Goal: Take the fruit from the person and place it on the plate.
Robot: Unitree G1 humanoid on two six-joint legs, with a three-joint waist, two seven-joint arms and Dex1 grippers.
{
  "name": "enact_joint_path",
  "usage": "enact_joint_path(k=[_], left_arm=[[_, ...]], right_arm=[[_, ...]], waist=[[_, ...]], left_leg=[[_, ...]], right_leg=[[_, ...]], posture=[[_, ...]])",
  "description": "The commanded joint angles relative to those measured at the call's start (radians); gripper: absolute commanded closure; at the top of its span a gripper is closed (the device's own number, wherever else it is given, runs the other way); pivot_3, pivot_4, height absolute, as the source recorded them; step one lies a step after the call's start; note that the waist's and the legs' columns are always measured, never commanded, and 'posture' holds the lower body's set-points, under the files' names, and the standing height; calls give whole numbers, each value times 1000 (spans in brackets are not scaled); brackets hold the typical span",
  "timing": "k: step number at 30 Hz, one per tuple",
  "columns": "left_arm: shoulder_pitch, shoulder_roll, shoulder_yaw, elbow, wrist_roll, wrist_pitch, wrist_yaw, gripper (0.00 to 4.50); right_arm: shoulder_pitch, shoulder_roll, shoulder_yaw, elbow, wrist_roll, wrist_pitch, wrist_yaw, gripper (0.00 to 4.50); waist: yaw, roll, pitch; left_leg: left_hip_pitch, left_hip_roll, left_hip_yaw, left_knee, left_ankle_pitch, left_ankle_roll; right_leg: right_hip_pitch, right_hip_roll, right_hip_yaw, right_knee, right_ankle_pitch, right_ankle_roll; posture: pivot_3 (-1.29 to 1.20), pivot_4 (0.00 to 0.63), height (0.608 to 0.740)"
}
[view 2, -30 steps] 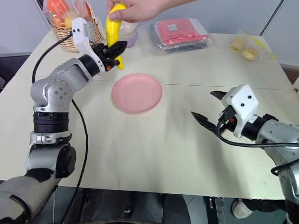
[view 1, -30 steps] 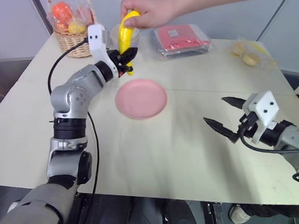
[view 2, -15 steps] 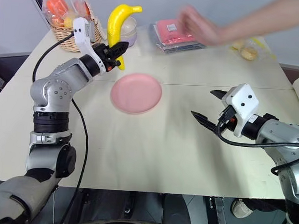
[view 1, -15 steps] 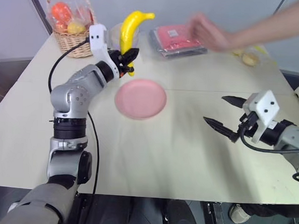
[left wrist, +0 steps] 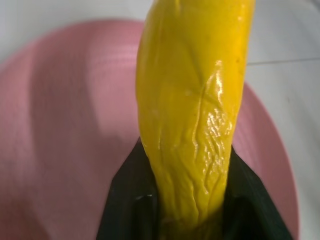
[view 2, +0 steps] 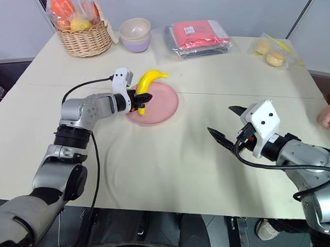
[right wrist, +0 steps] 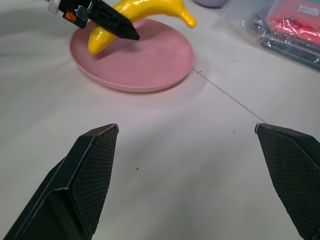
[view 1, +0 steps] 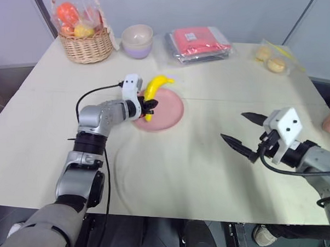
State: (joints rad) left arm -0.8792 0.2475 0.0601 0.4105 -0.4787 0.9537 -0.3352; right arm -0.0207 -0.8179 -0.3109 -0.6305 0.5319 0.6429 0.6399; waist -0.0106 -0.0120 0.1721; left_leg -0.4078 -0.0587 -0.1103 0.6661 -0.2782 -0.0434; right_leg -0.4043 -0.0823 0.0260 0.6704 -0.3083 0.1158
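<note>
Across your pale table [view 1: 179, 173], the left gripper [view 1: 150, 107] has lowered the banana [view 1: 154, 88], still pinched, onto the plate [view 1: 168, 110] at its nine o'clock rim; release next, right gripper [view 1: 241, 130] idling wide open.

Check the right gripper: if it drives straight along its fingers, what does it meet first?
Probably the pink plate, where the left gripper holds the banana. The right gripper is open, with bare table in between; depth and height are unclear.
</note>
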Motion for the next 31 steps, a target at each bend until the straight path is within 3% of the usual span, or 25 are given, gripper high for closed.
enact_joint_path(k=[1, 4, 10, 21, 31], left_arm=[[-15, -1, -1, -44, -2, 27, -28, 1479], [-13, 3, 3, -70, -2, 45, -34, 72], [7, 58, 8, -260, -24, 74, -76, 72], [139, 291, 36, -695, -42, 151, -123, 72], [286, 266, 153, -949, -106, 249, -18, 72]], right_arm=[[2, 8, -29, -47, 5, -3, -20, 0], [6, 12, -29, -53, 5, -2, -26, 0], [13, 12, -32, -60, 7, 0, -32, 0], [-23, -19, -30, -17, 8, -11, 15, 0], [-153, -31, 58, 98, -12, -52, 91, 0]], waist=[[0, 0, 0], [0, 0, 0], [-2, 0, 0], [0, 0, 0], [-1, 0, 0]], left_leg=[[0, 0, 0, 0, 0, 0], [0, 0, 0, 0, 0, 0], [0, 0, 0, 0, 0, 0], [0, 0, 0, 0, 0, 0], [0, 1, 0, 0, 0, 0]], right_leg=[[0, 0, 0, 0, 0, 0], [0, 0, 0, 0, 0, 0], [0, 0, 0, 0, 0, 0], [0, 0, 0, 0, 0, 0], [0, 0, 0, 0, 0, 0]], posture=[[0, 150, 740], [0, 150, 740], [0, 150, 740], [0, 150, 740], [0, 150, 740]])
